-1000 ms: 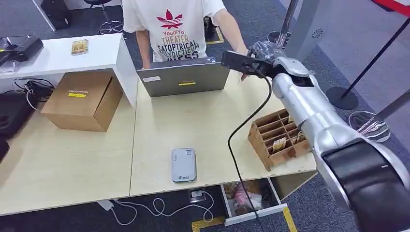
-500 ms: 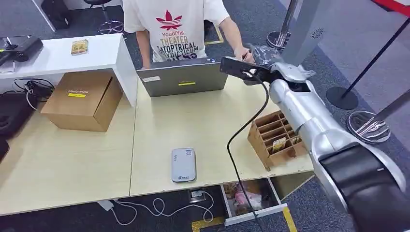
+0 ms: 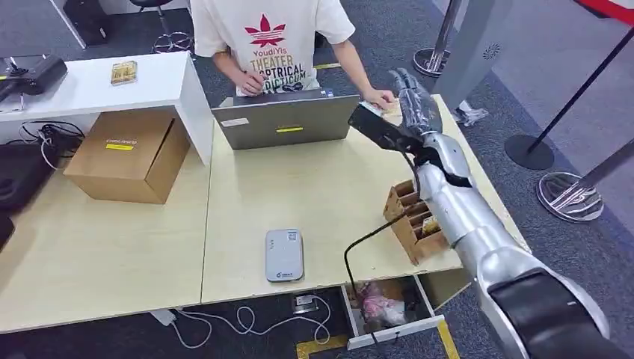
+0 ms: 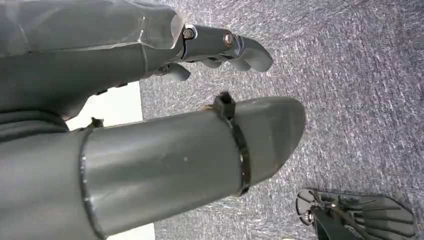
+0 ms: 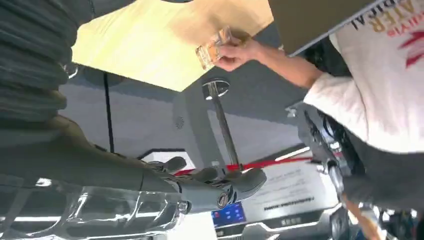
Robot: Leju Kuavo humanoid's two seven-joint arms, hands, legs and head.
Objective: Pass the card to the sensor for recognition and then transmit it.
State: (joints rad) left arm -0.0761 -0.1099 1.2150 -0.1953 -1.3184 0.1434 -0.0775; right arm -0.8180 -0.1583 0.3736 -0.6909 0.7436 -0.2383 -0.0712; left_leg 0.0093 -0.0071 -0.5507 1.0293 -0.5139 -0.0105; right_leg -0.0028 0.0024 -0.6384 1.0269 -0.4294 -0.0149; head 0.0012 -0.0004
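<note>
A small tan card (image 5: 214, 46) is pinched in a person's hand (image 5: 239, 52) over the far right corner of the table. In the head view the card (image 3: 371, 108) lies just left of my right hand (image 3: 416, 101), which is raised with its fingers spread and holds nothing. The right wrist view shows the same hand (image 5: 210, 186) empty and away from the card. The grey-white sensor (image 3: 284, 255) lies flat near the table's front edge. My left hand (image 4: 220, 44) hangs over the carpet with nothing in it, thumb apart from the fingers.
A wooden card rack (image 3: 416, 218) stands at the table's right edge under my right forearm. A laptop (image 3: 284, 121) sits at the back before the person (image 3: 273, 37). A cardboard box (image 3: 127, 154) and white shelf (image 3: 97, 84) are on the left. Stanchion bases (image 3: 529, 149) stand right.
My right hand has spread its fingers and has turned a little. The person's hand now holds the card beside it.
</note>
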